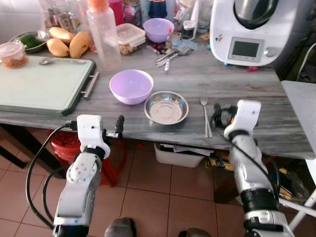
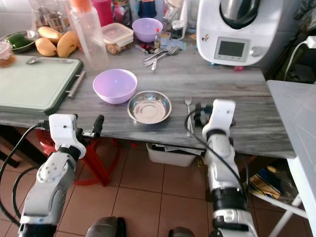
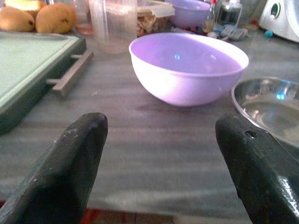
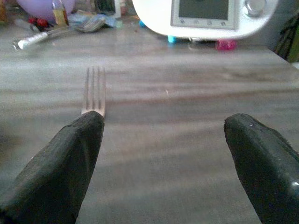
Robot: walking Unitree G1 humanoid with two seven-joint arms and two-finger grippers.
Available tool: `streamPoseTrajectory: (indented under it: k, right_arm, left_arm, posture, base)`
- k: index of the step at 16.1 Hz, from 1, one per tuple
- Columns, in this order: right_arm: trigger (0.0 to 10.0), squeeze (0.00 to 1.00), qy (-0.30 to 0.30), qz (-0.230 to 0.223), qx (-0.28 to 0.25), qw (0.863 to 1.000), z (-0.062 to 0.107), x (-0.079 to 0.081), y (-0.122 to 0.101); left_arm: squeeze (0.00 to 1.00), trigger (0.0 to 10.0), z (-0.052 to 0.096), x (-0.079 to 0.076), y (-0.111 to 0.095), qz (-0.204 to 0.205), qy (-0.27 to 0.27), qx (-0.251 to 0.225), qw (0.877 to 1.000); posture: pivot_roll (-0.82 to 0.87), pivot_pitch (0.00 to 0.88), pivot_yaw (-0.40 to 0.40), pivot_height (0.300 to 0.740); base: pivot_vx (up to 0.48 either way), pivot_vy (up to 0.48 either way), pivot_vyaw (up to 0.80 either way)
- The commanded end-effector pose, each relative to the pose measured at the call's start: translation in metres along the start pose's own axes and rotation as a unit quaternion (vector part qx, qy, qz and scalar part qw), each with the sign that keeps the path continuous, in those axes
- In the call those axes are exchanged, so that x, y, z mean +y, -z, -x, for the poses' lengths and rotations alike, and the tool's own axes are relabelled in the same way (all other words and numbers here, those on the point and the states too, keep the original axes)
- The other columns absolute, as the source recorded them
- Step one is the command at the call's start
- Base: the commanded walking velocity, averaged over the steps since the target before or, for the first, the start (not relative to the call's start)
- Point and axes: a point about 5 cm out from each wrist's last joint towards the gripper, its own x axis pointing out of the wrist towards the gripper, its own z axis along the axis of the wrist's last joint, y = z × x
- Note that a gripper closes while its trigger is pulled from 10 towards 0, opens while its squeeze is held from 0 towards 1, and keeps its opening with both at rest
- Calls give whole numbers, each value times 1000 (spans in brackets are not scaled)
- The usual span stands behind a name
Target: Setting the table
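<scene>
At the near edge of the grey wood-grain surface (image 1: 237, 79) both arms reach forward. The left tool (image 3: 161, 163) hangs at the edge, fingers wide apart and holding nothing, facing the near purple bowl (image 1: 131, 86). The right tool (image 4: 163, 158) sits low over the surface just right of the fork (image 1: 206, 116), fingers also spread wide and empty; its left finger (image 4: 65, 163) hides the fork's handle in the wrist view.

Just past the edge, a steel dish (image 1: 166, 107) lies between the near bowl and the fork, close beside the bowl. To the left is a green tray (image 1: 42, 84) with a spoon (image 1: 55, 60) at its far edge.

Farther back stand a clear bottle (image 1: 103, 34), a lidded box (image 1: 130, 37), three mangoes (image 1: 64, 42), a second purple bowl (image 1: 158, 29), loose cutlery (image 1: 172, 53) and a white kitchen machine (image 1: 249, 32).

Counted: two purple bowls, one steel dish, one fork laid out.
</scene>
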Motion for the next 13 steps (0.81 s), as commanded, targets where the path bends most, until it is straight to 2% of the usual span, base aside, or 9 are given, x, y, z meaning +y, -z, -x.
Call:
streamPoseTrajectory:
  k: [1, 2, 3, 6, 7, 9, 13]
  right_arm:
    - [10000, 0, 5, -2, -18, 1000, 2, -2, -10]
    - [10000, 0, 5, 6, -24, 1000, 3, -3, -14]
    - [10000, 0, 17, 36, -29, 999, 3, -5, -17]
    - [10000, 0, 29, 77, -25, 996, 3, -8, -18]
    - [10000, 0, 43, 132, -15, 990, 2, -13, -14]
    - [10000, 0, 46, 109, 35, 992, 1, -18, -5]
    - [10000, 0, 82, 94, 69, 990, -11, -35, 0]
  left_arm:
    - [0, 10000, -6, 7, -9, -1, -11, -20, 1000]
    - [0, 10000, -7, 10, -12, -10, -14, -22, 1000]
    - [0, 10000, -8, 12, -13, -12, -19, -21, 1000]
    - [0, 10000, -5, 10, -8, -10, -19, -18, 1000]
    - [0, 10000, -5, 7, -2, -9, -17, -11, 1000]
    - [0, 10000, -5, 4, 1, 2, -13, -4, 1000]
    - [0, 10000, 0, -1, 8, 1, 1, 9, 1000]
  posture:
    - [31, 0, -5, 740]
    - [25, 0, -8, 740]
    - [28, 0, -9, 740]
    - [16, 0, -24, 740]
    - [16, 0, -28, 740]
    - [17, 0, -26, 740]
    - [36, 0, -7, 740]
  base:
    - [0, 0, 0]
    - [0, 0, 0]
    - [0, 0, 0]
    - [0, 0, 0]
    - [0, 0, 0]
    - [0, 0, 0]
    - [0, 0, 0]
